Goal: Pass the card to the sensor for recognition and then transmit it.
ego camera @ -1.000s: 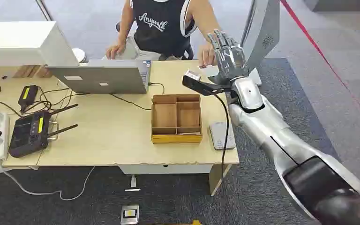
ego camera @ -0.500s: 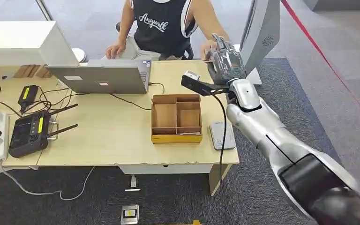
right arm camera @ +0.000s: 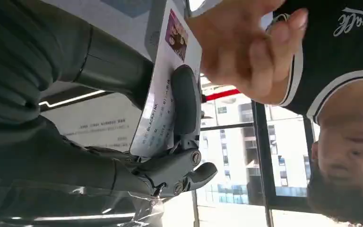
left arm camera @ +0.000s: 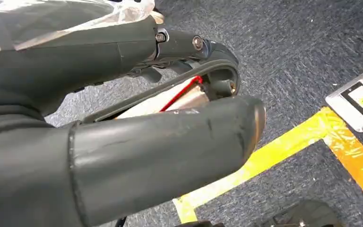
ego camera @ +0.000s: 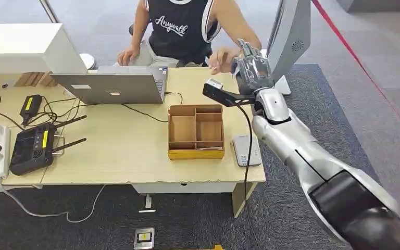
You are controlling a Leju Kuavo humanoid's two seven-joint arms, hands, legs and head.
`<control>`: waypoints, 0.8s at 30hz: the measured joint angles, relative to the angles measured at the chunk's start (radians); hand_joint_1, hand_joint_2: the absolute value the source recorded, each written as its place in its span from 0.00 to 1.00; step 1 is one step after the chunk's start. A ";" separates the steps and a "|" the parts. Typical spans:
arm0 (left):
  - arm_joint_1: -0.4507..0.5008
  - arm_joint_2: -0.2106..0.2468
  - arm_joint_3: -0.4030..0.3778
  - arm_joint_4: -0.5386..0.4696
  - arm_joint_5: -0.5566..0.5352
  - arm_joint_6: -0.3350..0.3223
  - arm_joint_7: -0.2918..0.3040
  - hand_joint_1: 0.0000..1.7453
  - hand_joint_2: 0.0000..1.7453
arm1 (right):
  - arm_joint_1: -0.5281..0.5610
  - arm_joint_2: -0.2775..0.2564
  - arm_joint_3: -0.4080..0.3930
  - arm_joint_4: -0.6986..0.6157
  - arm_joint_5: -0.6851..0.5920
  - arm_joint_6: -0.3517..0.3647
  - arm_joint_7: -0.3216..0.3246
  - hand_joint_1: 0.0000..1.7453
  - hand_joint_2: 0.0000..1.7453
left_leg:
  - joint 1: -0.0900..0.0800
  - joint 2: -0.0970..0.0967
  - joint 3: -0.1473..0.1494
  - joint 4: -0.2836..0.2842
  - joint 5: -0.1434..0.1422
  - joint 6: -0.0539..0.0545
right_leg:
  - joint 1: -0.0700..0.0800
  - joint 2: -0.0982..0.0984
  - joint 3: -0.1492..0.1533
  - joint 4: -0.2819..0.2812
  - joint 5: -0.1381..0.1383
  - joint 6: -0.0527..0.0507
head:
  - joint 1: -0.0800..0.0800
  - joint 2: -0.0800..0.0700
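Note:
My right hand (ego camera: pixel 250 66) is raised past the table's far right corner and holds a white card (right arm camera: pixel 164 90) with printed text and a small picture. The thumb (right arm camera: pixel 185 101) presses the card against the fingers behind it. A person's hand (ego camera: pixel 220 59) is lifted close beside my hand, and its fingers (right arm camera: pixel 246 47) are off the card, pointing away from it. A grey card sensor (ego camera: pixel 246 150) lies flat on the table near its right edge. My left hand (left arm camera: pixel 123 142) hangs over the carpet with nothing in it.
A person (ego camera: pixel 179 26) sits across the table behind a laptop (ego camera: pixel 112 86). A compartmented cardboard box (ego camera: pixel 196 131) stands next to the sensor. A white kiosk (ego camera: pixel 291 34) stands right of my hand. A black controller (ego camera: pixel 31 148), a power strip and cables occupy the table's left.
My right hand's fingers, spread upright a second ago, have closed in around the card. The person's hand has stayed close beside my hand.

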 joint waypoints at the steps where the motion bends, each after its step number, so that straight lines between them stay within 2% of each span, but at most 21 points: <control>1: 0.000 0.000 0.000 0.000 -0.001 0.000 0.000 0.00 0.00 | 0.000 -0.001 0.000 0.001 -0.005 -0.002 -0.004 1.00 1.00 | 0.000 0.000 0.000 0.000 0.000 0.000 | 0.000 0.000 0.000 0.000 0.000 0.000 | 0.000 0.000; 7: 0.001 0.000 0.000 0.000 0.018 0.002 0.000 0.00 0.00 | 0.010 -0.013 0.005 0.003 -0.016 -0.020 -0.024 1.00 1.00 | 0.000 0.000 0.000 0.000 0.000 0.000 | 0.000 0.000 0.000 0.000 0.000 0.000 | 0.000 0.000; 12: 0.003 -0.001 0.003 0.000 0.041 0.007 0.000 0.00 0.00 | 0.036 -0.045 0.007 -0.027 -0.016 -0.029 -0.013 1.00 1.00 | 0.000 0.000 0.000 0.000 0.000 0.000 | 0.000 0.000 0.000 0.000 0.000 0.000 | 0.000 0.000; 24: 0.010 -0.005 0.013 0.000 0.071 0.021 -0.008 0.00 0.00 | 0.192 -0.227 -0.039 -0.281 -0.029 -0.032 0.077 1.00 1.00 | 0.000 0.001 0.000 0.000 -0.001 0.001 | 0.000 0.000 0.000 -0.001 0.000 0.000 | 0.000 0.000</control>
